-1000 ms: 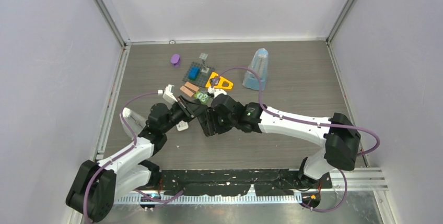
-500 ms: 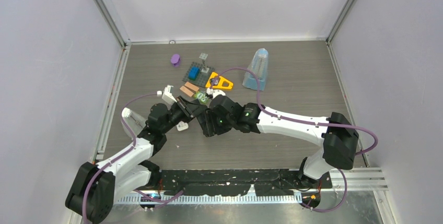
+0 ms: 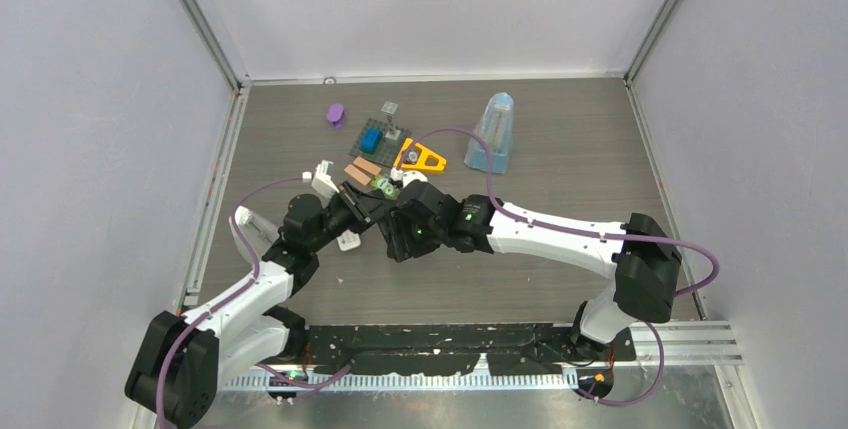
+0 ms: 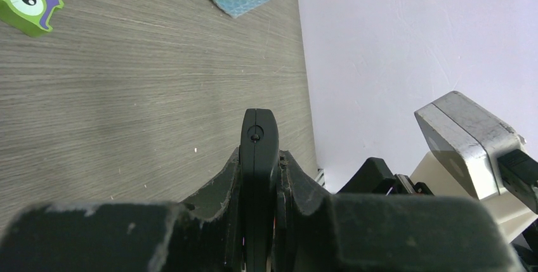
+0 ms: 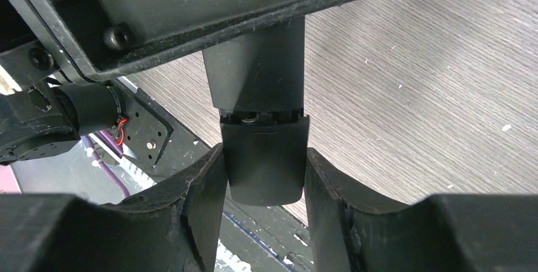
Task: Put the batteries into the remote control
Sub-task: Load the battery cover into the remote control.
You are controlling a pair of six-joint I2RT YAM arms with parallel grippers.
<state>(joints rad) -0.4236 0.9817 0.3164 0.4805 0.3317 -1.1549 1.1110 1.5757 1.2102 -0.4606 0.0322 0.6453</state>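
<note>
I was at the closing step, with the batteries already in. The remote control, as I read it, was the slim black handset held clear of the table between the two arms, near the middle of the workspace. It was black rather than white, so I held that reading loosely.

The left gripper was clamped hard on the handset's thin edges, fingers closed flat against both sides. The right gripper stood about half closed, its fingers pressed on either side of the end cover. A narrow seam showed between that cover and the body. Something sat in the gap, but I could not tell what.

I could pick out no batteries in any view. A few small white pieces lay on the table just beside the left arm, too small for me to name.

The next move, in my judgement, called for a straight push by the right arm along the handset's length while the left arm held firm. Any twist looked likely to jam the cover on its rails. After that, the cover would be shut on the handset, and the loading would be done.
</note>
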